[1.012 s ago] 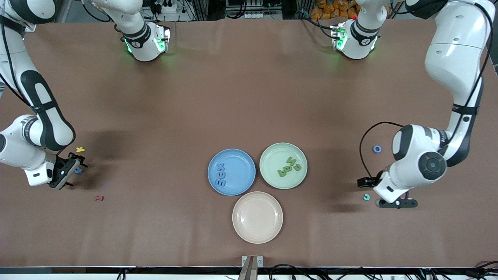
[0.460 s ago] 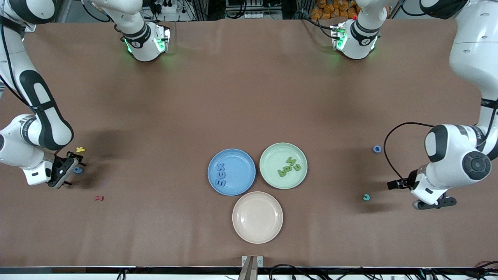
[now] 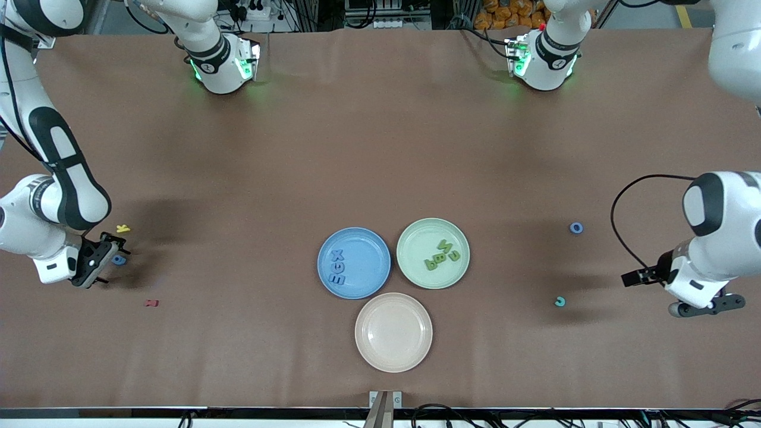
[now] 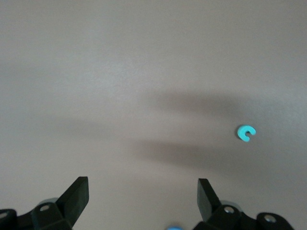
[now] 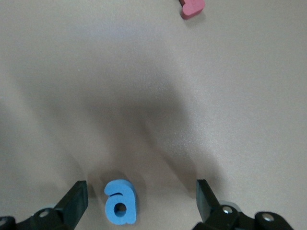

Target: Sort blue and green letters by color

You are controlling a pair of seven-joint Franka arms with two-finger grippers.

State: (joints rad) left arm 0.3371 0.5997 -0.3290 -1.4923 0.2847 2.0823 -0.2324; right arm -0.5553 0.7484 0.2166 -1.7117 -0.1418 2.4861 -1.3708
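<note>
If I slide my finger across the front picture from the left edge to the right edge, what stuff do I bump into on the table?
Right gripper → red letter → blue plate → pink plate → green plate → teal letter → blue ring letter → left gripper.

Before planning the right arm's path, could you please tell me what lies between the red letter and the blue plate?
Nothing: in the front view, bare brown table runs from the red letter to the blue plate.
</note>
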